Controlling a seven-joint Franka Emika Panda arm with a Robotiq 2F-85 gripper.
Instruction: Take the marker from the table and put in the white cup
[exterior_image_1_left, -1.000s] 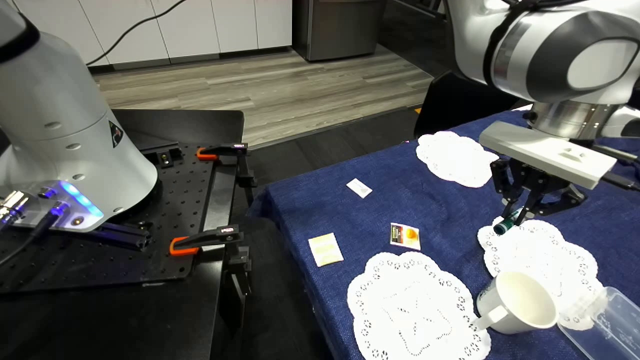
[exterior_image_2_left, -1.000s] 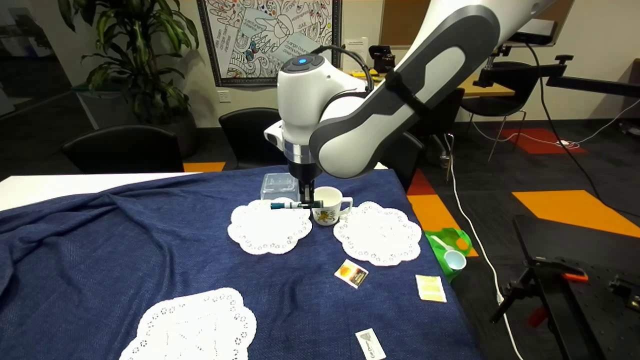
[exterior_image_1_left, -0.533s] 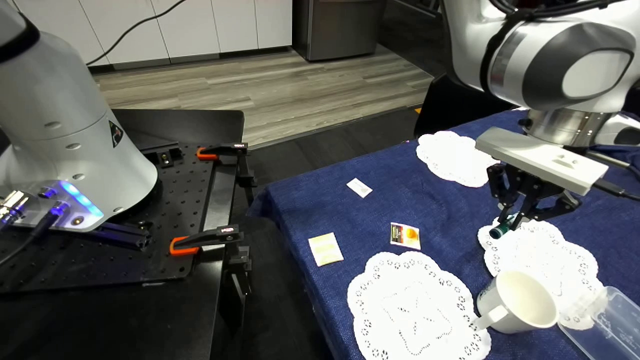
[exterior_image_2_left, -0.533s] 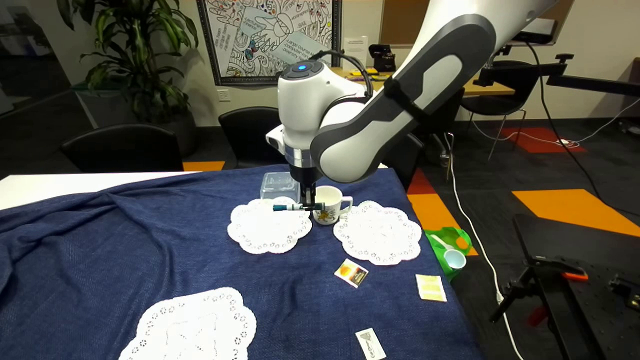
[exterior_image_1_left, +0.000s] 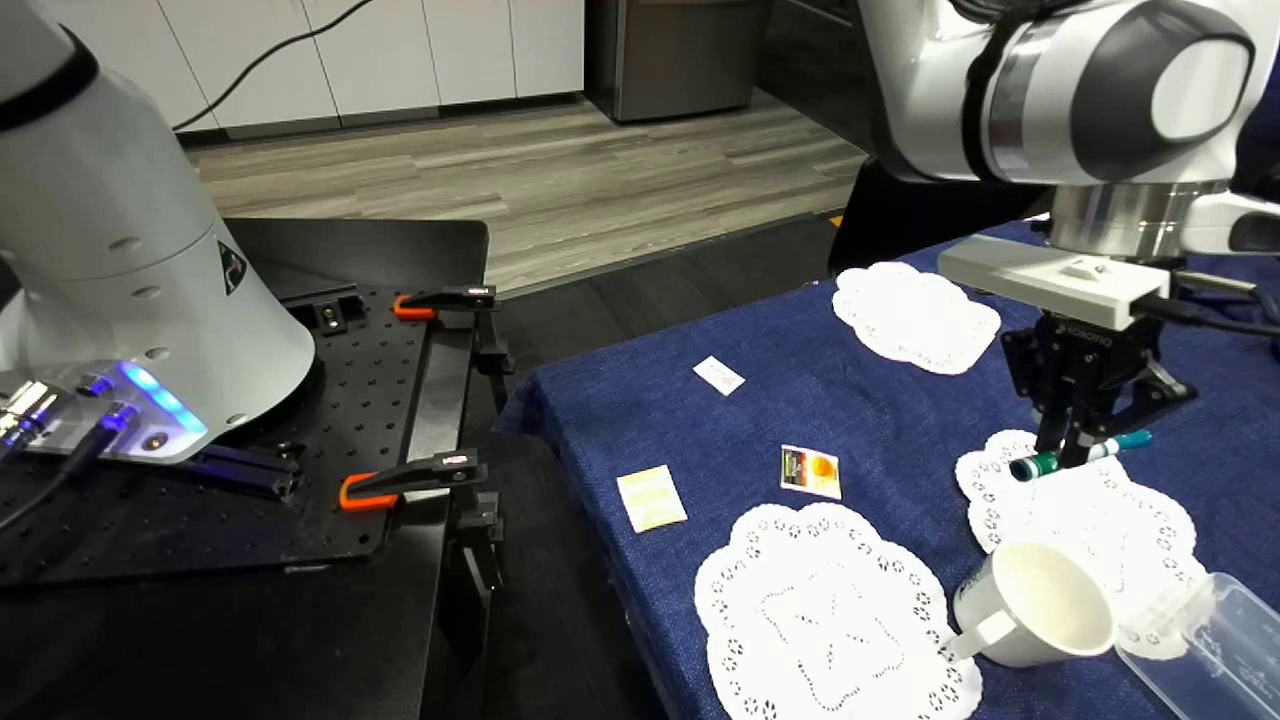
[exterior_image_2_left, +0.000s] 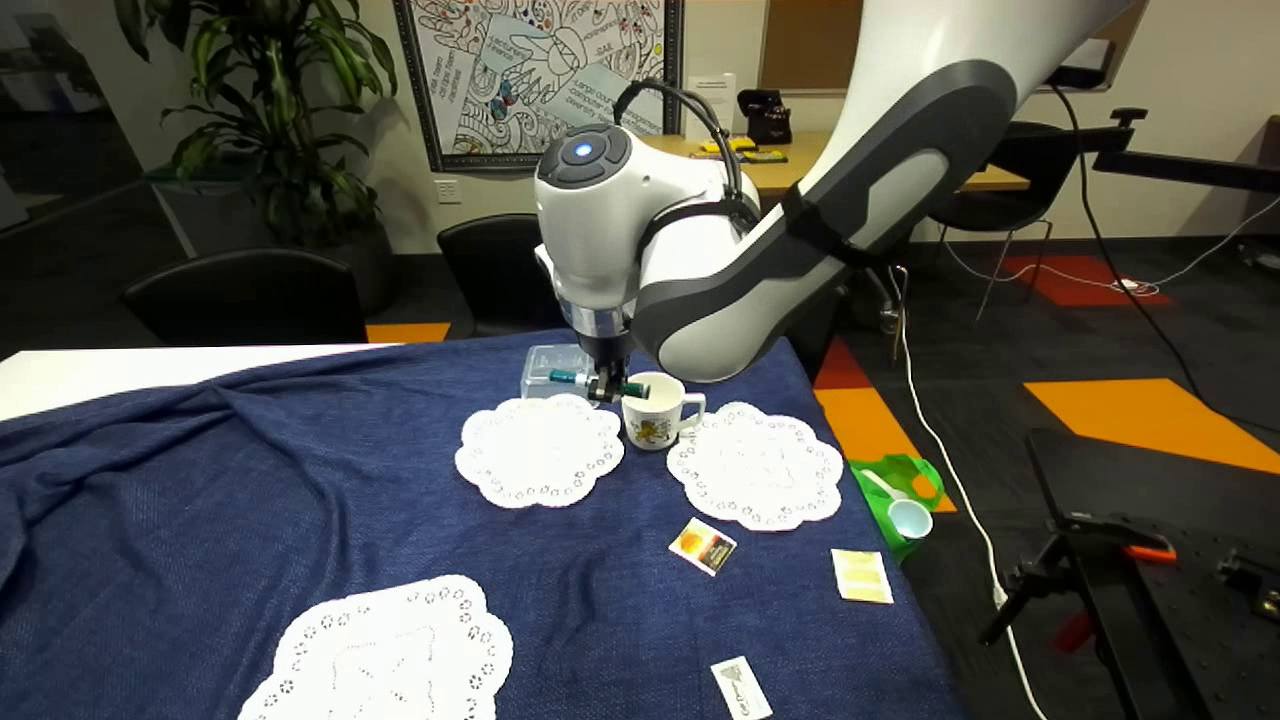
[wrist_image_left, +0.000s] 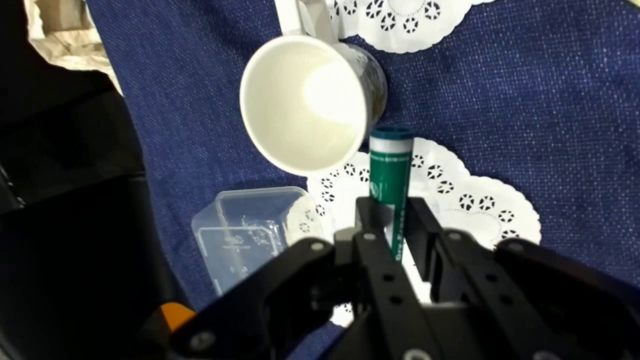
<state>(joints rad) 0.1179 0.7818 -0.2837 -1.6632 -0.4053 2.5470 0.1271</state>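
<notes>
The marker shows a green end, whitish middle and teal cap in an exterior view (exterior_image_1_left: 1040, 465) and in an exterior view (exterior_image_2_left: 566, 377); its green end shows in the wrist view (wrist_image_left: 390, 167). My gripper (exterior_image_1_left: 1060, 450) is shut on the marker around its middle, also in the wrist view (wrist_image_left: 389, 210). The marker lies nearly level above a doily, beside the white cup (exterior_image_1_left: 1050, 600). The cup stands upright, mouth open, also in an exterior view (exterior_image_2_left: 652, 425) and in the wrist view (wrist_image_left: 302, 107). The table (exterior_image_1_left: 660, 400) has a navy cloth. The cup's inside looks bare.
A clear plastic container (exterior_image_1_left: 1235, 640) stands by the cup. White lace doilies (exterior_image_1_left: 830, 610) lie around it, one under the gripper (exterior_image_1_left: 1090, 520). Small paper packets (exterior_image_1_left: 650, 498) lie toward the table edge. A black workbench (exterior_image_1_left: 350, 420) with orange clamps carries the robot base.
My gripper has turned about the vertical, so the marker's length now shows where mostly its end showed before. It has shifted slightly, with the marker still held. The cup has not moved.
</notes>
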